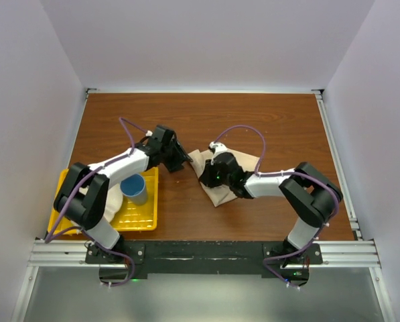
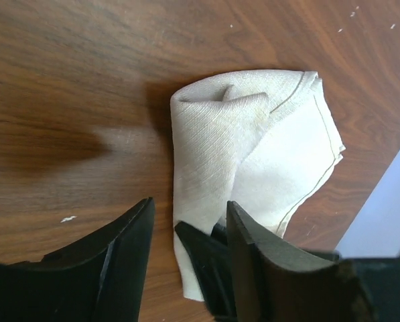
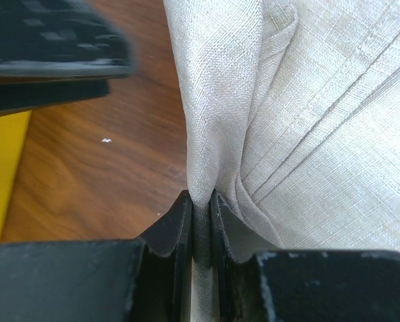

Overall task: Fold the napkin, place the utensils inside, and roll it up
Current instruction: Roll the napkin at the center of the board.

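1. The napkin (image 2: pixel 253 147) lies bunched mid-surface (image 1: pixel 267 121), a fold pinched in the clenched right tool (image 3: pixel 200 213).
2. The left tool (image 2: pixel 189 204) stands released at the napkin's edge.
3. Near left, a yellow tray (image 1: pixel 145 219) holds a blue cup (image 1: pixel 135 189), partly under the left arm (image 1: pixel 112 168).

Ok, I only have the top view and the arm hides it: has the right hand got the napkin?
Observer: Yes. Its wrist view shows the right hand pinched shut on a raised fold of the napkin.
Operator: And the other one?
Observer: The left hand is open and empty, the napkin's edge showing between its fingers.
Operator: Any knife?
Observer: None shows in either wrist view; inside the folds, I cannot tell.
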You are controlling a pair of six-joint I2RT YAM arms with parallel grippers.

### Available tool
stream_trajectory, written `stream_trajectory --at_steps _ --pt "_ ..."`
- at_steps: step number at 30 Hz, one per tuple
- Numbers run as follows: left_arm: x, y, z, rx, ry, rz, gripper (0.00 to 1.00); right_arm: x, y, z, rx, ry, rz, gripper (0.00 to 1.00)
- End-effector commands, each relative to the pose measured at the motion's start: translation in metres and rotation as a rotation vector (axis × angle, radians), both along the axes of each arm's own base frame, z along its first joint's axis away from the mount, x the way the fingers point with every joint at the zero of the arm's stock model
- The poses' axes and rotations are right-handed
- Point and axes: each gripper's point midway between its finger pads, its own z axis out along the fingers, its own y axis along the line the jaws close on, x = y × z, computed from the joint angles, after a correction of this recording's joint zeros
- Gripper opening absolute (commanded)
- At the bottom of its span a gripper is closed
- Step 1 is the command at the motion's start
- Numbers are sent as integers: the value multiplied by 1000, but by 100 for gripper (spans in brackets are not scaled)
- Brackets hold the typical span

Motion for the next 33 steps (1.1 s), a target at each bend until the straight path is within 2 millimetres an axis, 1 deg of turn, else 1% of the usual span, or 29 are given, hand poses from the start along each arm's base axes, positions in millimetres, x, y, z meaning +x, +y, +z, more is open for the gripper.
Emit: stream_trajectory --at_steps 1,2,3,4,5,6,7,8,10,11,12,13,14,15,16,17,18,20,21,22,24,25,26,27,28,30,32,33 --pt "4 3 20 12 -88 -63 53 -29 -12 -28 103 242 98 0" --pt "2 0 19 5 -79 -89 52 -25 -19 -31 124 267 84 0" --pt "4 -5 21 -6 -100 -119 51 -24 -18 -35 152 284 95 0" --pt "6 -10 24 -26 -113 -141 50 -31 -15 -36 200 334 128 0" --pt "4 -19 22 -63 -101 -184 45 -30 -19 -38 229 362 128 0" --pt "7 -24 24 -77 -119 -208 42 -28 -15 -36 272 363 144 0" --pt "10 -30 26 -90 -131 -228 40 -34 -16 -50 291 442 139 0" --pt "9 -36 22 -114 -121 -262 35 -34 -17 -50 324 481 147 0" --pt "14 -42 22 -120 -133 -293 30 -38 -19 -58 337 548 140 0" --pt "14 -45 13 -125 -112 -308 26 -34 -20 -58 334 552 127 0" --pt "17 -48 13 -132 -122 -318 24 -36 -24 -60 324 576 115 0" --pt "19 -51 9 -139 -115 -325 22 -31 -26 -58 325 576 108 0" --pt "19 -52 6 -140 -113 -330 21 -31 -28 -59 323 587 102 0" --pt "22 -55 6 -149 -123 -331 21 -34 -30 -60 324 617 100 0" --pt "23 -55 -2 -146 -109 -329 20 -32 -32 -62 325 634 93 0" --pt "23 -54 -6 -148 -100 -327 19 -30 -32 -61 327 638 96 0" --pt "26 -57 -6 -157 -113 -333 18 -32 -34 -61 319 650 100 0" --pt "28 -58 -16 -157 -99 -336 17 -28 -36 -62 310 654 100 0" --pt "35 -63 -13 -169 -138 -344 17 -31 -38 -64 299 671 103 0" --pt "37 -62 -21 -159 -134 -340 16 -28 -38 -63 298 670 105 0" --pt "39 -62 -29 -148 -128 -342 15 -31 -42 -67 274 688 106 0" --pt "38 -60 -41 -133 -105 -339 14 -30 -43 -67 267 684 104 0" --pt "37 -58 -46 -123 -94 -338 13 -29 -44 -66 257 679 100 1" --pt "32 -55 -55 -107 -65 -338 12 -31 -47 -66 232 688 100 3" --pt "28 -53 -60 -103 -50 -337 11 -27 -48 -64 217 674 98 5" --pt "16 -46 -73 -90 -11 -328 11 -29 -51 -59 195 675 104 7" --pt "11 -42 -82 -79 9 -329 9 -20 -54 -55 156 646 92 11" --pt "8 -41 -85 -75 16 -333 9 -22 -58 -51 123 649 94 14"
